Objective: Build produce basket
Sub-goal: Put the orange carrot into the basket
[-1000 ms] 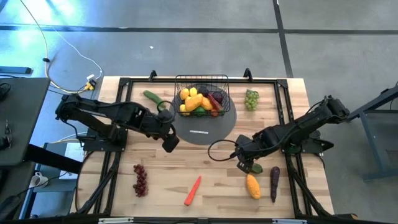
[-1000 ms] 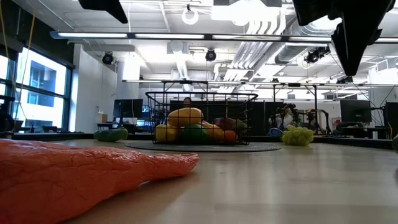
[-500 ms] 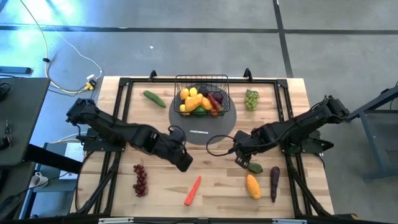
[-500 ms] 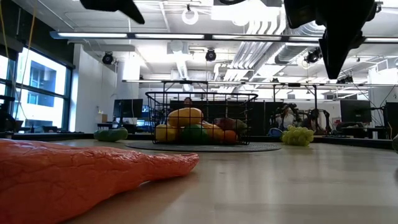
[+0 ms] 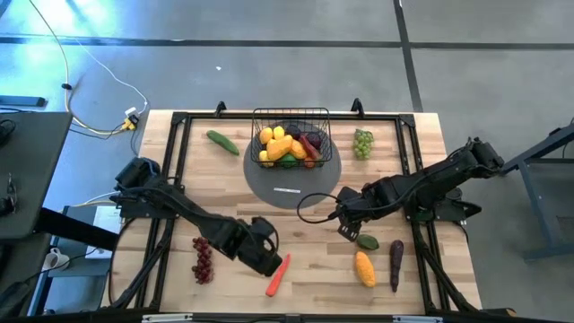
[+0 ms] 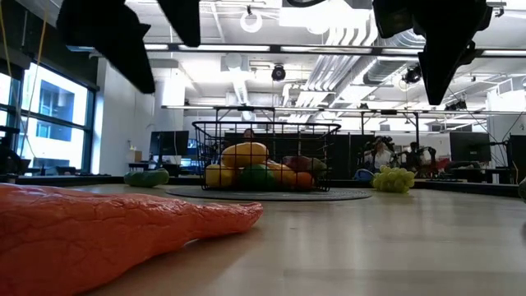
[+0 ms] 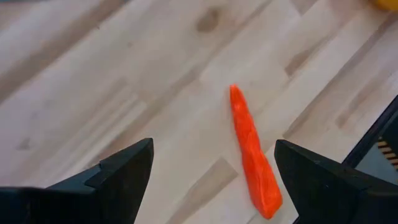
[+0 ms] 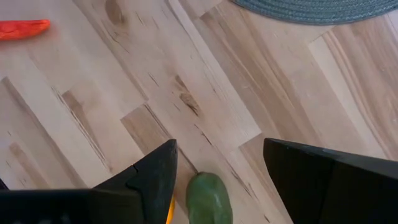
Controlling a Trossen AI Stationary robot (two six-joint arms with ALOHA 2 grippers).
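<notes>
Inventory, as I read it from my station. Basket (image 5: 291, 135): far centre of the desk (image 5: 224, 206), on the grey mat (image 5: 291, 184), already holding lemons, mangoes and darker pieces. Loose produce: cucumber (image 5: 221, 141) far left, green grapes (image 5: 362, 143) far right, red grapes (image 5: 203, 258) near left, carrot (image 5: 279, 274) near centre, green piece (image 5: 367, 241), mango (image 5: 364, 267) and eggplant (image 5: 395, 265) near right.

Left gripper (image 5: 269, 261): well above the carrot and slightly to its left, fingers spread wide, holding nothing.

Right gripper (image 5: 348, 226): above the green piece, fingers (image 8: 155, 180) partly open, empty.

Risks, my judgement: the carrot lies slanted and tapers, so fingers closing off its axis could spin it or squeeze it out; it sits near the desk's near edge and may roll off. The right fingers could nudge the green piece into the mango.
</notes>
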